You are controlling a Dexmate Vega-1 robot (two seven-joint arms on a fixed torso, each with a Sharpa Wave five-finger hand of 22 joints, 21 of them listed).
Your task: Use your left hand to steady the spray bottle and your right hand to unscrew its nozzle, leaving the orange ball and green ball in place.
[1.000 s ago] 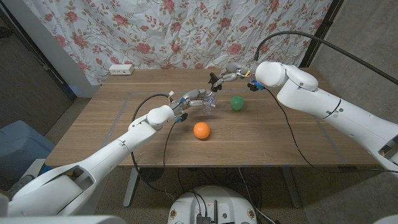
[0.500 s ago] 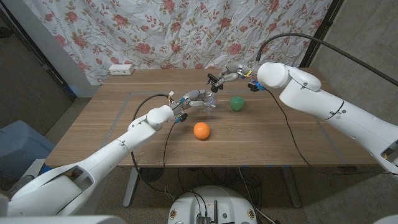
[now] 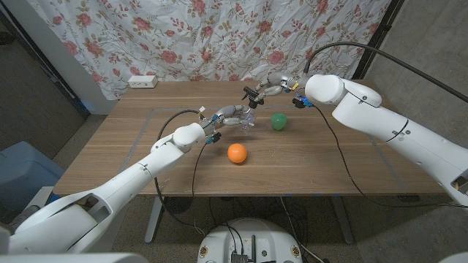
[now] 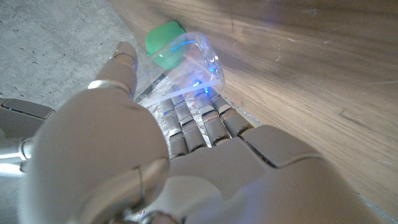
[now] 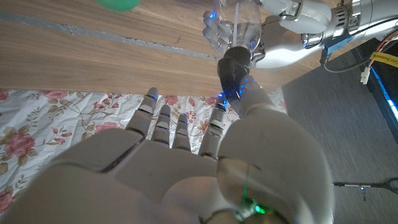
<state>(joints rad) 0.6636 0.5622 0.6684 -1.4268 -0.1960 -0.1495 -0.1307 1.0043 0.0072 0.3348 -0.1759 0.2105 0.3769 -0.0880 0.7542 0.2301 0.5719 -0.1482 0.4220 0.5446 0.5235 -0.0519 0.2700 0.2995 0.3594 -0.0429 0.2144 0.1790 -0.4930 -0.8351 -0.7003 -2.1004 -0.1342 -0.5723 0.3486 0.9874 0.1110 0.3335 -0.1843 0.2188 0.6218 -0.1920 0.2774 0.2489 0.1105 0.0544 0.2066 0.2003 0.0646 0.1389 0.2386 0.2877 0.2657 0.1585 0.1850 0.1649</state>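
A clear spray bottle stands at the table's middle back, and my left hand grips its body from the left. Its black nozzle sits on top, pinched by the fingers of my right hand, which reaches in from the right. The right wrist view shows the nozzle against my thumb, with the bottle and left hand beyond. My left hand wraps the bottle in the left wrist view. The green ball lies just right of the bottle. Nearer the front lies the orange ball.
A white power strip lies at the table's back left edge under the floral curtain. Black cables hang from both arms over the wooden table.
My right forearm has drifted slightly to the right. Both hands, the bottle and the balls stay where they were.
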